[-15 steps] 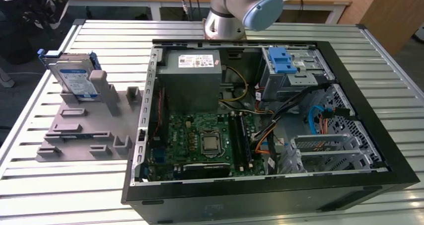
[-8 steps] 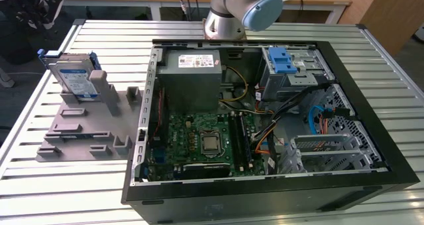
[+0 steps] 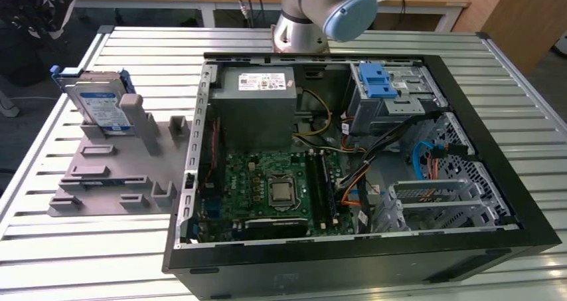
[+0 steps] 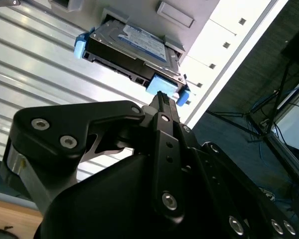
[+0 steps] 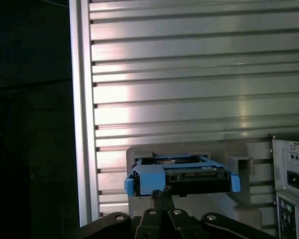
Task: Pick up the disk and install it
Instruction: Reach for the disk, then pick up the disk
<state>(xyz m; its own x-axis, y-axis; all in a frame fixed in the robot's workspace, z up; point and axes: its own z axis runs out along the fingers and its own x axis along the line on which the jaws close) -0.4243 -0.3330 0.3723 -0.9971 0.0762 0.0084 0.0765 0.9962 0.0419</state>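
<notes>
Slatted metal table (image 3: 71, 248) carries an open computer case (image 3: 354, 261) and, at the exterior view's left, a grey holder (image 3: 106, 181) with the disk (image 3: 97, 105) standing on edge, the empty gripper (image 5: 162, 192) pressed together close by its blue rail.

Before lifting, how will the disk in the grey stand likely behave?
The disk looks rigid and metallic, probably heavy for its size. Its blue rail frame may flex. Standing on edge in the grey stand, it might tip if pushed.
</notes>
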